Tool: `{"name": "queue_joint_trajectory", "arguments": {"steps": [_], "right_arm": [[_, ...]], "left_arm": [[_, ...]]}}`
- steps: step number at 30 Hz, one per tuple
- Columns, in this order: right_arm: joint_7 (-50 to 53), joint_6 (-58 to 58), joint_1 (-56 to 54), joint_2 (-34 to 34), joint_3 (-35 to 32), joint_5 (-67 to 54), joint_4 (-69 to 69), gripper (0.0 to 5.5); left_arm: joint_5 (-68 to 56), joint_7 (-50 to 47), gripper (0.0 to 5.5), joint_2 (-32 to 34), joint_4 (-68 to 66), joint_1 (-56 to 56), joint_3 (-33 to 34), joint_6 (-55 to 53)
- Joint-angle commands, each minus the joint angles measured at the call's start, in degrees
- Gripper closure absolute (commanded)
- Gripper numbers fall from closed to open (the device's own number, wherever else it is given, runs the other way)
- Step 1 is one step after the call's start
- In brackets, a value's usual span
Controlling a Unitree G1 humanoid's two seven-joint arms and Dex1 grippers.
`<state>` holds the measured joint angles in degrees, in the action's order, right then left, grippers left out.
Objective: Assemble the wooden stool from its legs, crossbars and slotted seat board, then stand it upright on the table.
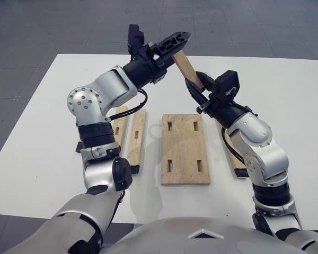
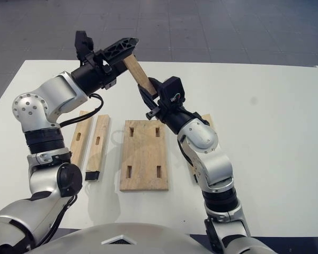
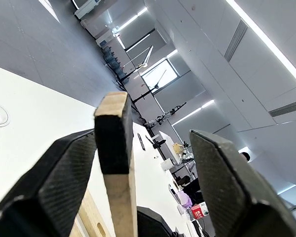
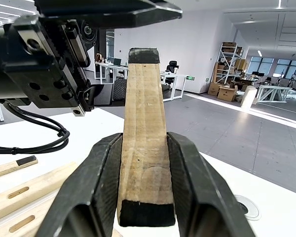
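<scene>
A flat wooden crossbar (image 1: pixel 186 66) is held in the air above the far part of the white table (image 1: pixel 286 106), between the two raised arms. It is tilted, with its upper end towards the robot's left. The crossbar is made of pale wood with a visible grain, its corners are rounded, and each end is covered by a black cap.

The lower end is clamped tightly by the right gripper (image 4: pixel 144 140); both dark, finely textured fingers are pressed against the narrow edges of the wood. The upper end is surrounded by the left gripper (image 3: pixel 143 143), whose fingers are spread apart. One finger is seen just beside the wood, and whether it touches cannot be told. The other finger stands clearly away from it.

The rectangular seat board (image 1: pixel 184 148) is laid flat on the table below the grippers. Four narrow slots are cut in it, two near each short end. To the robot's left of the board, two slotted strips (image 1: pixel 138 135) are placed side by side, and the outer one is partly hidden by the left arm. A black end piece is seen on the inner strip. On the other side, a third strip (image 1: pixel 233 161) is lying under the right forearm.
</scene>
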<state>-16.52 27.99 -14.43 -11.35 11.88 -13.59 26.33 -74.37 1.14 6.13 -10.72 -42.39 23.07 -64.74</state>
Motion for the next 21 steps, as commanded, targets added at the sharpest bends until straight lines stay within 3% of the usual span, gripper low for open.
{"name": "queue_joint_trajectory", "arguments": {"steps": [1, 14, 21], "right_arm": [[0.06, -0.27, -1.09, 0.33, -0.98, 0.46, -0.87, 4.18], [0.34, -0.12, -1.69, 1.98, -0.51, 0.16, -1.01, 4.18], [-0.42, -0.11, -1.54, 1.94, -0.09, 0.12, -1.23, 4.18]], "left_arm": [[-0.77, -1.25, 2.75, -0.26, -1.03, -1.85, 0.20, 0.43], [-1.01, -2.37, 4.90, -1.25, -2.11, -2.25, -0.15, 1.32], [-2.64, -1.91, 5.07, -1.21, -1.56, -1.72, -0.66, -0.38]]}}
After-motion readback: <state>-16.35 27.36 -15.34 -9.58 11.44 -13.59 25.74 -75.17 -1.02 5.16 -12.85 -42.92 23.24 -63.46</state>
